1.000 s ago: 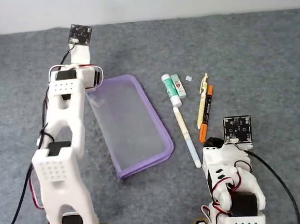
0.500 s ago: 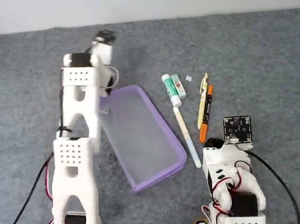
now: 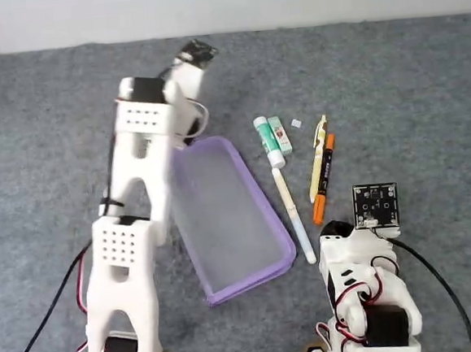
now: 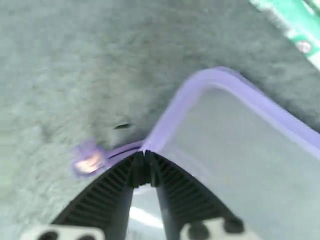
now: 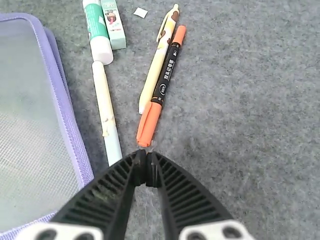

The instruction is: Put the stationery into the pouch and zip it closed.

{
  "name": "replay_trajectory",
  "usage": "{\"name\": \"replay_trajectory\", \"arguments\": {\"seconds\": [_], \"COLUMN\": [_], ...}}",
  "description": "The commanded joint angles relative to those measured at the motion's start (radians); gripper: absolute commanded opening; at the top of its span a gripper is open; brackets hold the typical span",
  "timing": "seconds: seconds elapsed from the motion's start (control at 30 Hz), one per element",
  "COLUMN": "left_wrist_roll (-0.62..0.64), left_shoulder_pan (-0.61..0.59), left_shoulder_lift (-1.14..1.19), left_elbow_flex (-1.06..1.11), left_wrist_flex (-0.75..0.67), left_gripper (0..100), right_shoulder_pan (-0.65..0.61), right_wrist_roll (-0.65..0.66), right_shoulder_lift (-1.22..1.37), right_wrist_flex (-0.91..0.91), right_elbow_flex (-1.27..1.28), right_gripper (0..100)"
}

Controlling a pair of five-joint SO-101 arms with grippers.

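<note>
your left claw (image 4: 143, 162) pinches the pouch (image 4: 240, 150) by its corner edge, while your right claw (image 5: 146, 170), pressed together, sits just short of the orange marker (image 5: 162, 90).

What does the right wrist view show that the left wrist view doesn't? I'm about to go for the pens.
Right wrist view adds: the right claw, shut and empty, just short of the orange marker, with the cream pen beside it and the long pale pen.
Left wrist view adds: the left claw shut on the pouch at its purple edge, a blurred purple tab beside it.
Both: the pouch, the grey mat, and green-and-white stationery, seen by the right as a glue stick and an eraser.
</note>
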Motion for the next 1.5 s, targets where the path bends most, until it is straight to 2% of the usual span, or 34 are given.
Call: {"name": "replay_trajectory", "arguments": {"seconds": [0.0,0.17,0.37,0.53,1.13,1.33,1.47], "left_wrist_roll": [0.049,0.066,-0.058,-0.130,-0.132,-0.133,-0.196], "left_shoulder_pan": [-0.100,-0.218,-0.293,-0.293,-0.196,-0.187,-0.178], "left_shoulder_lift": [-0.075,-0.071,0.046,0.124,0.144,0.133,0.141], "left_elbow_flex": [-0.071,-0.085,-0.087,-0.088,-0.084,-0.102,-0.183], "left_wrist_flex": [-0.021,-0.021,-0.021,-0.063,-0.226,-0.196,-0.075], "left_gripper": [9,20,21,21,21,21,21], "right_shoulder_pan": [-0.002,-0.005,-0.007,-0.007,-0.007,-0.007,-0.007], "right_wrist_roll": [-0.012,-0.012,-0.012,-0.009,-0.005,-0.005,-0.005], "right_shoulder_lift": [-0.001,-0.001,0.001,0.002,-0.001,-0.001,-0.001], "right_wrist_flex": [0.007,0.008,0.008,0.008,0.008,0.008,0.004], "right_elbow_flex": [-0.043,-0.041,-0.041,-0.041,-0.028,-0.026,-0.026], "right_gripper": [0.8,0.8,0.8,0.8,0.8,0.8,0.8]}}
